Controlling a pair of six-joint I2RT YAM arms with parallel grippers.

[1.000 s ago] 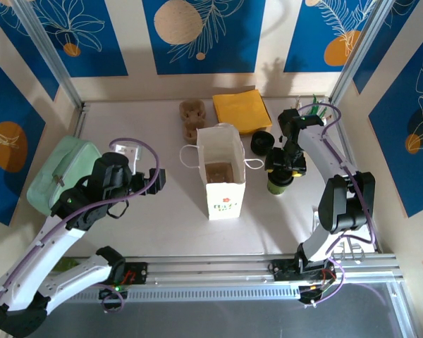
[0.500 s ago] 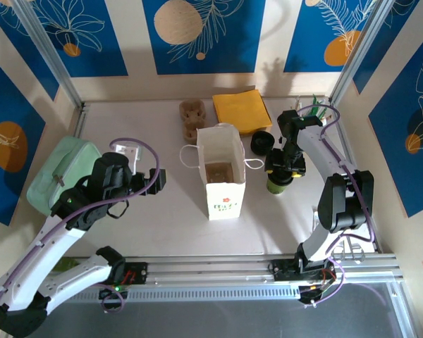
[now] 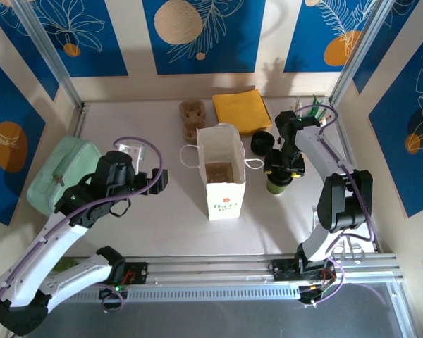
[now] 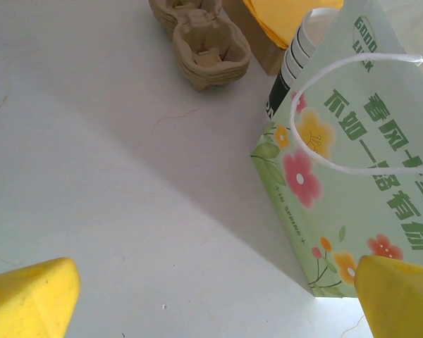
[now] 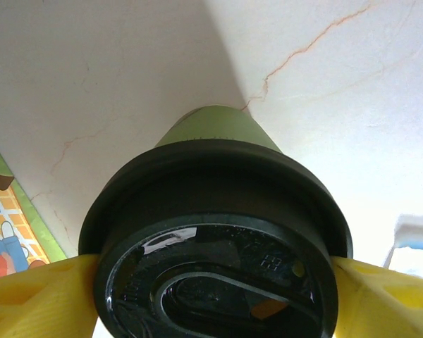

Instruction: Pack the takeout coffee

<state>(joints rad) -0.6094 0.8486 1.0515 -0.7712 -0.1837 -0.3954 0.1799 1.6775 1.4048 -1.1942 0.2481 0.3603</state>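
Coffee cup (image 3: 278, 185), green w/ black lid, stands on the table (image 3: 170, 227) just right of the paper bag (image 3: 225, 193). Right tool (image 5: 215, 299) is clamped on its lid, pads touching both sides. Left tool (image 3: 157, 182) hangs left of the bag, jaws wide apart.

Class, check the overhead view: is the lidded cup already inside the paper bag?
No, the lidded cup sits outside the paper bag, to its right.

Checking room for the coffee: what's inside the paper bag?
From above, a brown cardboard piece lies at the bottom of the paper bag; anything beneath it is covered.
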